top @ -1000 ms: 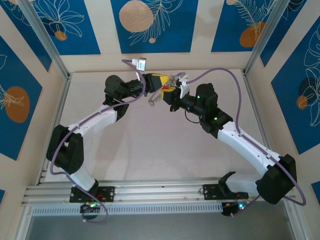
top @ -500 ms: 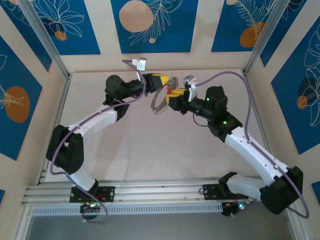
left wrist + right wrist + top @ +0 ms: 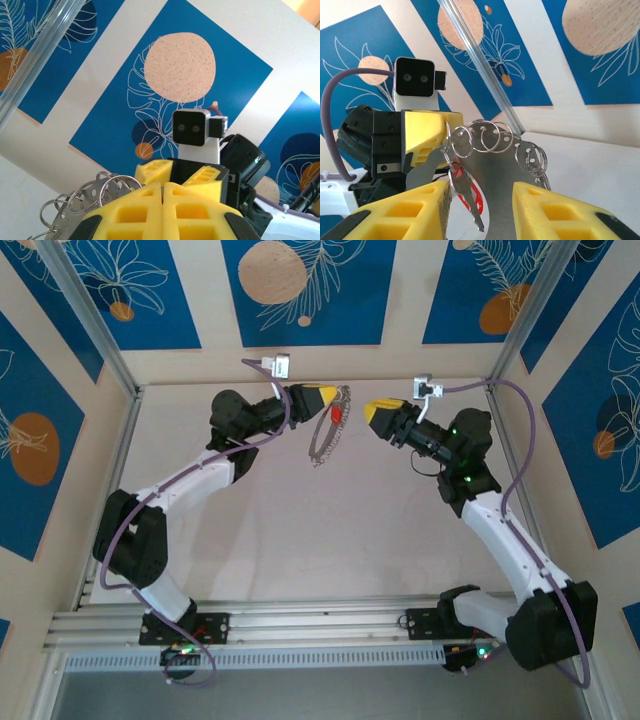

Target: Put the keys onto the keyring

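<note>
Status: looking nearly complete, judging by red key (image 3: 466, 192) dangling from small split ring (image 3: 454, 150) on keyring (image 3: 322, 435), upper centre of top view. Clamping keyring edge with left gripper (image 3: 326, 397), jaws fully closed. Holding right gripper (image 3: 377, 409) partly open and empty, apart to the right. Not showing whether further keys are waiting.

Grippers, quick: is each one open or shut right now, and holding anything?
Left gripper: shut, holding the keyring.
Right gripper: open, holding nothing.
</note>
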Tool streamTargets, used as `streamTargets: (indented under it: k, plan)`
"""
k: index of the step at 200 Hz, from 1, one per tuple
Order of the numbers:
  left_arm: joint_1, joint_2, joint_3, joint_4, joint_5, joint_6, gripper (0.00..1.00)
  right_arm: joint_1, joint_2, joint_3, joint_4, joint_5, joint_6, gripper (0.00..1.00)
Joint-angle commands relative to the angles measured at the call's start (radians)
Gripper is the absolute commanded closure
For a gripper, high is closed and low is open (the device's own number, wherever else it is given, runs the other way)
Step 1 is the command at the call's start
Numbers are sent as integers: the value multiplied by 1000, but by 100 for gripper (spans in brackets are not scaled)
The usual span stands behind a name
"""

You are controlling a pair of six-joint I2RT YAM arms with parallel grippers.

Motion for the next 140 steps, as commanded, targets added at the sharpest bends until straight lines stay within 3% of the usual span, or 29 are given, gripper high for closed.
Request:
streamTargets:
  k: [1,47,140]
  plan:
    - [-13,-30,-7,86,-68,-54,100,-8,52,32,176,-67,169,62]
    - [-22,-35,-33,103,-142,-98,100,6,155,67,325,-86,303,63]
    - [-36,-19,-25,122,-145,-114,100,69,228,137,295,-66,276,67]
